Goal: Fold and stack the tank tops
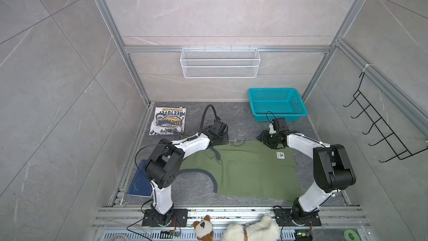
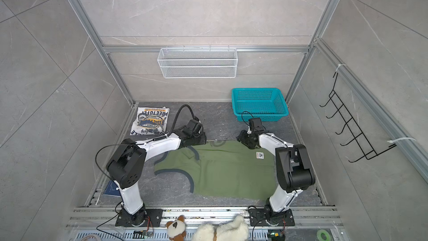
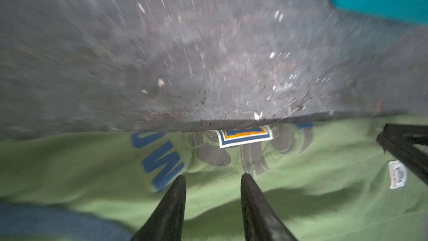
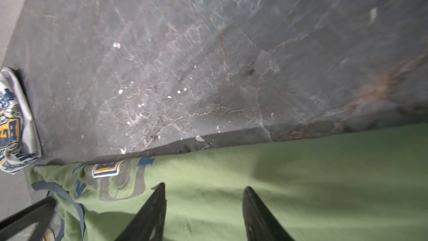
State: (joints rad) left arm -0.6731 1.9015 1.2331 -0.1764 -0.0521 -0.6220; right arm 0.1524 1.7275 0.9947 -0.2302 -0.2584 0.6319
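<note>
Your left arm (image 1: 192, 144) and right arm (image 1: 301, 141) both reach forward, elbows out, forearms angled inward toward each other. Your left gripper (image 3: 213, 179) and right gripper (image 4: 205, 187) have jaws apart, gripping nothing.

Tally by kind
Two tank tops (image 1: 254, 172) (image 1: 168, 121), olive and white; two plush toys (image 1: 203, 228) (image 1: 252, 230); one teal basket (image 1: 291, 117); one wire basket (image 1: 220, 66); one hook rack (image 1: 382, 121); one tape roll (image 1: 346, 233).
</note>
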